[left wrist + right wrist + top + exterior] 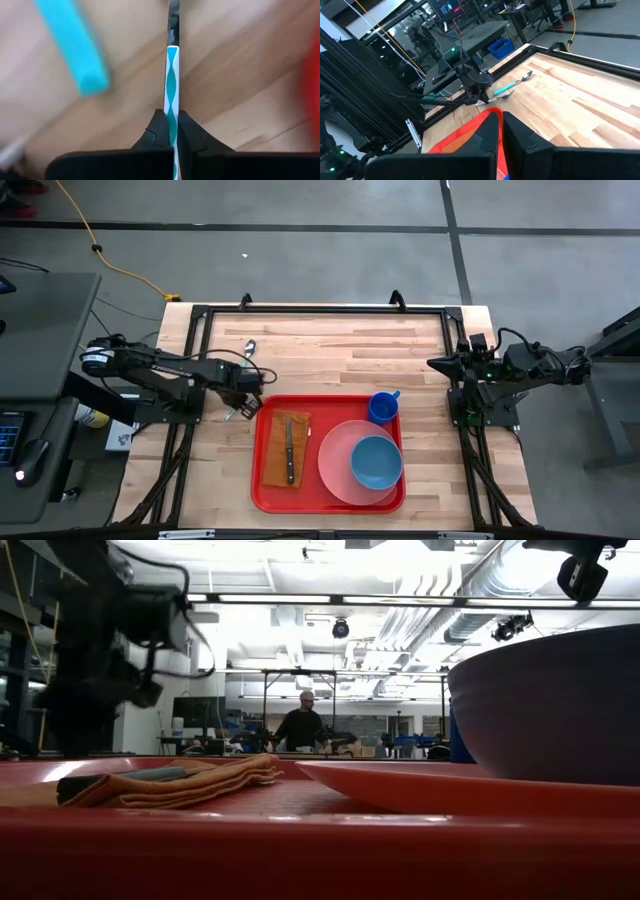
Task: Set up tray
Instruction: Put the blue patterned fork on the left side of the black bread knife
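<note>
Left hand [171,131] gripping striped utensil [171,75].

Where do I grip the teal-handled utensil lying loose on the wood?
Take the teal-handled utensil by mid-handle, straight down from above, fingers across it: it lies flat on the table, clear of the tray. The left gripper is shut on a striped utensil.

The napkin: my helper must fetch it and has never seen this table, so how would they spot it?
Find the large red tray at the table's near edge. The napkin lies folded on its left side, toward the left gripper. It is the only orange-brown cloth there, with a knife on it, beside the round pink plate.
</note>
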You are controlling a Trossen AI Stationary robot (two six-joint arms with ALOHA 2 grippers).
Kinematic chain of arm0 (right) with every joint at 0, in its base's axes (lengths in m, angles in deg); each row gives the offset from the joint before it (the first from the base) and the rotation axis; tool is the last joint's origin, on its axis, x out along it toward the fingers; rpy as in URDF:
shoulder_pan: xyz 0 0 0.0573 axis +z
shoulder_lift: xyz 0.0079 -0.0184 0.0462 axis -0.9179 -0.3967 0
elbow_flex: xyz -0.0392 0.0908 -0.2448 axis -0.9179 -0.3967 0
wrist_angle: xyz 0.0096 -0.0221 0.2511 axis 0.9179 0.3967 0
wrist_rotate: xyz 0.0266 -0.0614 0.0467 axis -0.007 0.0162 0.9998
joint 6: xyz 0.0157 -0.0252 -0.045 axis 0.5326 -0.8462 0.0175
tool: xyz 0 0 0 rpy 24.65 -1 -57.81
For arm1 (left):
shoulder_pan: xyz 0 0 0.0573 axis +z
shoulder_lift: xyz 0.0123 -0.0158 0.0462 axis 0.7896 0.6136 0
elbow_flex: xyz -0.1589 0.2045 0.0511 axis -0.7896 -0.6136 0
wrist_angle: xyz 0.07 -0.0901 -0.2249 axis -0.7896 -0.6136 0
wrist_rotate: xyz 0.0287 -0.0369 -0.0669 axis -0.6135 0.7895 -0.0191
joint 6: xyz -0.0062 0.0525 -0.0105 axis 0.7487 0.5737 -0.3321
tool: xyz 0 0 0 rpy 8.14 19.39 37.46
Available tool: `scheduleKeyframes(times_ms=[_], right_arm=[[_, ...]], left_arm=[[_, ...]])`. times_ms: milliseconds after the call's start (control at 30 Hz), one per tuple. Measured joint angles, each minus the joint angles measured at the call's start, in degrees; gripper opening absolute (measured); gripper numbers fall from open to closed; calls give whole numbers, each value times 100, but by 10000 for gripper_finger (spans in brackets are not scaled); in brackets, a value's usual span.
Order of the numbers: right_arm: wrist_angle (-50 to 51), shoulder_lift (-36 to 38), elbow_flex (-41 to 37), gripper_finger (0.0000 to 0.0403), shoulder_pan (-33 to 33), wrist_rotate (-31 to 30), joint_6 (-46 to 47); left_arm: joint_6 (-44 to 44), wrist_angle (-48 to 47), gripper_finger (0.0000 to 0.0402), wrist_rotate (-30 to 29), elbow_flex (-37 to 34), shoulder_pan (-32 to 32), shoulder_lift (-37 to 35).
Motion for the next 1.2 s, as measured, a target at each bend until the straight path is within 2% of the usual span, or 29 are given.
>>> scheduleKeyframes(times_ms=[233, 433, 667, 800, 867, 1067, 1200], right_arm=[[0, 0, 0, 0, 0, 44, -15], [0, 0, 0, 0, 0, 108, -28], [0, 0, 0, 0, 0, 187, -123], [0, 0, 0, 0, 0, 229, -123], [0, 0, 0, 0, 0, 264, -123], [6, 0, 2, 0, 0, 297, -123], [24, 0, 2, 0, 0, 295, -151]], left_arm=[[352, 292, 26, 555, 572, 0, -177], [224, 615, 25, 1030, 915, -13, -375], [75, 1659, 25, 1200, 1000, -502, -370], [43, 2364, 25, 840, 1000, -943, -477], [-72, 2588, 25, 448, 1011, -1191, -643], [-864, 2385, 24, -1245, 1011, -2166, -1402], [-1890, 1928, 24, -2448, 1011, -3066, -1679]])
